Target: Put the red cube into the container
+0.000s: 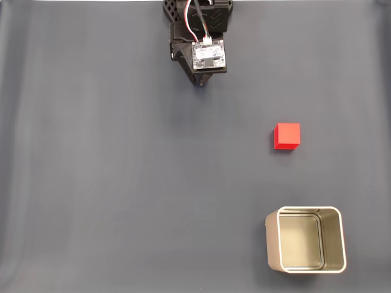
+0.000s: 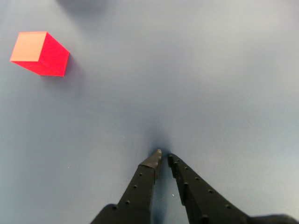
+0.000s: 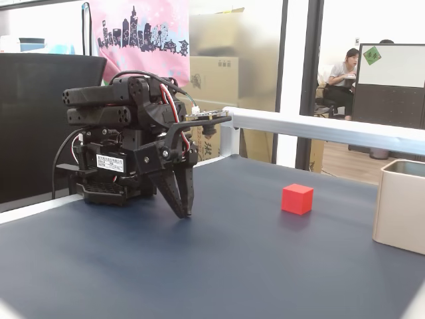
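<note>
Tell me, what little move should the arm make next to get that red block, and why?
Probably swing toward the red cube and open. In the wrist view the gripper has its jaws nearly closed and empty above bare mat, with the cube off to the upper left. The container is empty.

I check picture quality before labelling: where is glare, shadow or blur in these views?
Wrist view: red cube has a washed-out top face and the fingers cast a soft shadow. Side fixed view: the bright background is overexposed and slightly blurred. Top-down fixed view: even light, container rim sharp.
</note>
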Robot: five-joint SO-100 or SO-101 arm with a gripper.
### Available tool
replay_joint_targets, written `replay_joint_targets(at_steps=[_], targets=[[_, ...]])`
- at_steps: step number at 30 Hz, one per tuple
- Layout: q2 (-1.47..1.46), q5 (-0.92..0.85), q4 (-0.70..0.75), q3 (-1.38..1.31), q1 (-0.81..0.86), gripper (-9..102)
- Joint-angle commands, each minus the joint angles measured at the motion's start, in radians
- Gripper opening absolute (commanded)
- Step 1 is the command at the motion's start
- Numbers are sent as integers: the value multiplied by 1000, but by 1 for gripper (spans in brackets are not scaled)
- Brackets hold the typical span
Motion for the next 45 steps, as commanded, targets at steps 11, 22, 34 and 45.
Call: replay_joint_targets(at_steps=[11,22,34,45], targets=[[83,-23,9,11,8,1],[78,12,-156,11,9,0],[-213,31,-485,-204,-11,0],[-624,117,-247,-663,-152,0]])
